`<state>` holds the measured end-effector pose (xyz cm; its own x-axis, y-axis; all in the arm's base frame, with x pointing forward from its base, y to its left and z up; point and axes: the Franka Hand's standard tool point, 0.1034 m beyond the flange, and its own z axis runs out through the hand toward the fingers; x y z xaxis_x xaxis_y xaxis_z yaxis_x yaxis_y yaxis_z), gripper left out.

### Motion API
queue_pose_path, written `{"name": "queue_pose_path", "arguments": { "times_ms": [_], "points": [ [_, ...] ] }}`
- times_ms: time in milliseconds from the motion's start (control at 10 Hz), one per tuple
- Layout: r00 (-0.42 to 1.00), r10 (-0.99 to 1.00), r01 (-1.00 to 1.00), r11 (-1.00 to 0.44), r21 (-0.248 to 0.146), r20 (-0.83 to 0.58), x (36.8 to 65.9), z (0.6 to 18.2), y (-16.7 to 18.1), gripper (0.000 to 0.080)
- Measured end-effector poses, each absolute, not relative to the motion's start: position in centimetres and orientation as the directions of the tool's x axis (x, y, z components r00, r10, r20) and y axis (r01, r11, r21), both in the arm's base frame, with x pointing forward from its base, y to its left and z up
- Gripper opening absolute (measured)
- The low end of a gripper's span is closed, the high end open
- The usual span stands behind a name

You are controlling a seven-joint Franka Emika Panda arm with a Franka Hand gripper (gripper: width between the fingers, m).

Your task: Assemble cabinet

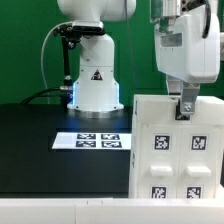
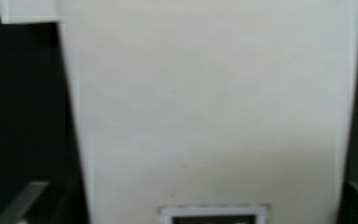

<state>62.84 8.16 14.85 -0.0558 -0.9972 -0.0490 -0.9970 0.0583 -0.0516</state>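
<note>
The cabinet's big white box (image 1: 178,150) stands upright at the exterior view's right front, with several black-and-white tags on its facing side. My gripper (image 1: 185,108) reaches down onto its top edge. In the wrist view the white cabinet part (image 2: 202,100) fills the middle, with a tag (image 2: 217,215) at its near end. My gripper (image 2: 190,208) straddles it. One grey finger (image 2: 27,200) shows on each side, with a thin dark gap between finger and panel. The jaws stand open around the part and do not press on it.
The white robot base (image 1: 93,85) with a triangle mark stands at the back centre on the black table (image 1: 40,140). The marker board (image 1: 92,140) lies flat in front of it. A green wall closes the back.
</note>
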Motion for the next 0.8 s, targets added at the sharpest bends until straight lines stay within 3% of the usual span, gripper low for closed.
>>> {"name": "queue_pose_path", "arguments": {
  "times_ms": [100,200,400,500,800],
  "points": [
    [-0.051,-0.997,-0.997,0.054,-0.053,-0.05,62.9,15.0,8.3,0.0744],
    [-0.04,-0.998,-0.997,0.044,-0.064,-0.057,63.1,15.9,8.5,0.079],
    [-0.022,-0.994,-0.992,0.035,-0.122,-0.108,63.8,20.3,9.2,0.0797],
    [-0.018,-0.993,-0.99,0.035,-0.14,-0.118,64.0,21.6,9.3,0.0798],
    [-0.019,-0.994,-0.992,0.032,-0.123,-0.109,63.8,20.3,9.3,0.0797]
  ]
}}
